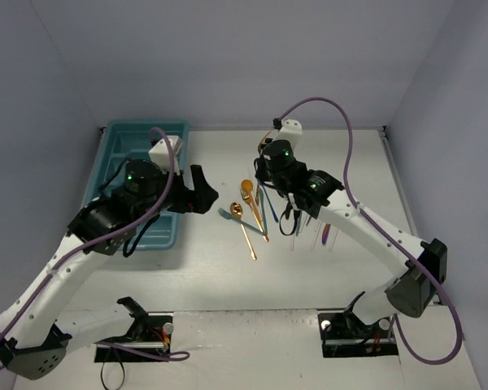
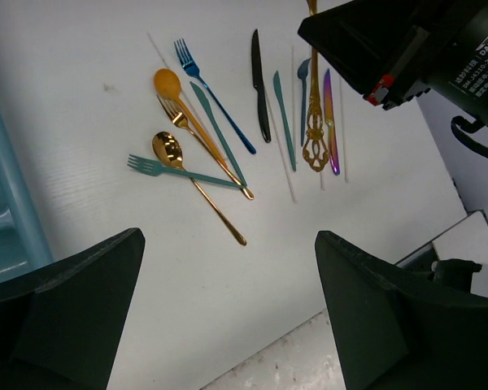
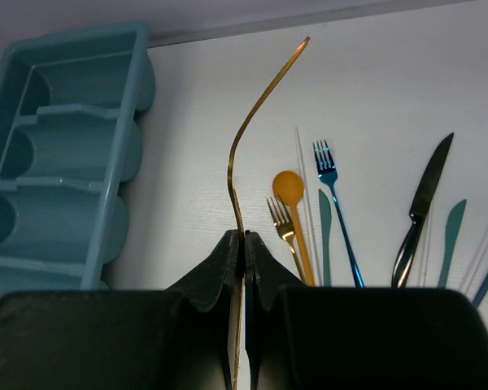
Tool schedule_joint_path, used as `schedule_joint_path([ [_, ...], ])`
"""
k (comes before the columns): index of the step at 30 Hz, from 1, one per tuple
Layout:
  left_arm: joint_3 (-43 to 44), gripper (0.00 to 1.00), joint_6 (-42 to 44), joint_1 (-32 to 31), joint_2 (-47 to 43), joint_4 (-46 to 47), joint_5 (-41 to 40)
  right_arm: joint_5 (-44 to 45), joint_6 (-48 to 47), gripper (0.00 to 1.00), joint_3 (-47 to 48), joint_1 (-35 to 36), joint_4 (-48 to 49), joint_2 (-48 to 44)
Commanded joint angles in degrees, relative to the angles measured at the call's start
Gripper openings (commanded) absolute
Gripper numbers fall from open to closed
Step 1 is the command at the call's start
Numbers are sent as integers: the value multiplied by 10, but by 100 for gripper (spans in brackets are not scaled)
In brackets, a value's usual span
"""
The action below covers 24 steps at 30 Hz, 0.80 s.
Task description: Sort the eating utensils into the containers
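Note:
The teal cutlery tray [image 1: 114, 138] stands at the back left and also shows in the right wrist view [image 3: 138, 73]. Several utensils lie loose on the white table: an orange spoon [image 2: 167, 81], a gold fork [image 2: 179, 119], a gold spoon [image 2: 169, 148], a teal fork [image 2: 146, 165], a blue fork [image 2: 187, 54], a black knife [image 2: 260, 89] and an iridescent purple knife [image 2: 331, 122]. My right gripper [image 3: 244, 237] is shut on a thin ornate gold utensil [image 3: 252, 122] and holds it above the table. My left gripper [image 2: 229, 237] is open and empty, between the tray and the pile [image 1: 207, 195].
The tray compartments seen in the right wrist view hold nothing. The right arm's black wrist housing [image 2: 407, 41] hangs over the far end of the pile. Grey walls close the back and sides. The table top lies under my left gripper.

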Motion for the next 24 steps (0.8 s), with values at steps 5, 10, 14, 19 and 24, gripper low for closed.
schedule_joint_path([
  [5,52,84,34,-101,82,95,-184,11,54,0,76,18,21,39],
  [10,53,84,74,-168,118,140,-265,11,101,0,80,19,21,37],
  [14,44,80,124,-217,137,176,-336,8,129,0,77,19,20,34],
  [19,-29,75,236,-263,127,305,-387,-18,168,0,75,19,16,29],
  [24,-79,70,298,-264,114,378,-403,-28,190,0,72,19,15,18],
])
